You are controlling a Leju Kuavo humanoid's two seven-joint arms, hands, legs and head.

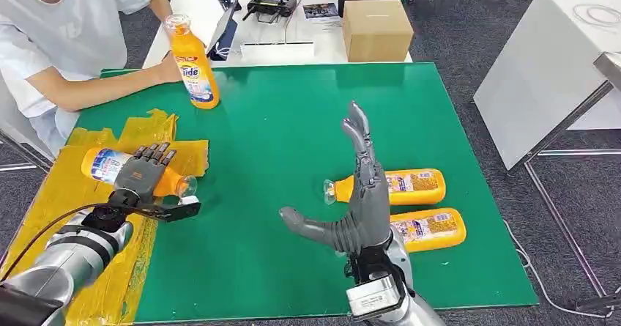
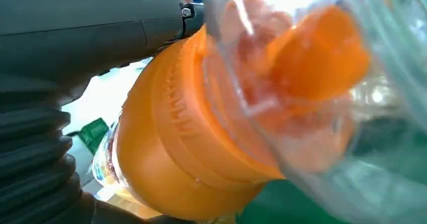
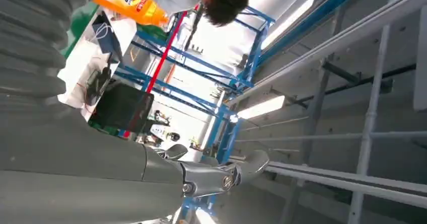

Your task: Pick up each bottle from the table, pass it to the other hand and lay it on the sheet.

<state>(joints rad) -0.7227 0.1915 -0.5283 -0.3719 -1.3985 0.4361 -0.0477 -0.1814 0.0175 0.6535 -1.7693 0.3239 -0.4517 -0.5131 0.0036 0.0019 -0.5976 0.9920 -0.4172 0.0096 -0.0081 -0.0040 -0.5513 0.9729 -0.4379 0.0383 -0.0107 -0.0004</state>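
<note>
Yellow sheet (image 1: pixel 157 132) edge: left hand (image 1: pixel 143 171) rests open on bottle (image 1: pixel 110 166); right hand (image 1: pixel 362 194) spread.

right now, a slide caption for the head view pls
Left hand rests open on an orange bottle on the yellow sheet; right hand open above the green mat.

One bottle (image 1: pixel 110 166) lies on the sheet (image 1: pixel 51 201) at the desk (image 1: pixel 293 143) left edge, two bottles (image 1: pixel 410 187) near the right edge, a standing bottle (image 1: pixel 194 66) at the far-left corner.

A cardboard box (image 1: pixel 377 29) stands on the white table (image 1: pixel 198 7) beyond the green mat (image 1: pixel 293 121), near a black controller (image 1: pixel 272 4). A person (image 1: pixel 58 33) sits alongside.
</note>
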